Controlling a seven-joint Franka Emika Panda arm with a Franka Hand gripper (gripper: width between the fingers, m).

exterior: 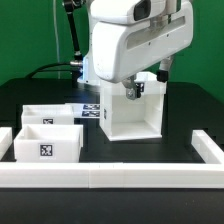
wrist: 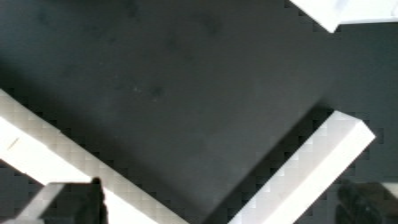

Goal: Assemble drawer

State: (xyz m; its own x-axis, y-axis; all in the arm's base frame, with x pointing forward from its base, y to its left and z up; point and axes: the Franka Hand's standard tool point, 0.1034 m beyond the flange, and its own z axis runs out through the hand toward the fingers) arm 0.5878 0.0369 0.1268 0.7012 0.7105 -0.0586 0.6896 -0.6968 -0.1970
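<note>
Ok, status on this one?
Gripper open, in front of the box casing, holding nothing. Front tray and rear tray loose beside it, not inserted. Nothing blocking.

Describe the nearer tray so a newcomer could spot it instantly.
Find the tall casing behind the gripper. To the exterior view's left sit two shallow trays. Yours is the front tray, nearest the border rail, tag on its facing wall, partly hiding the back tray.
</note>
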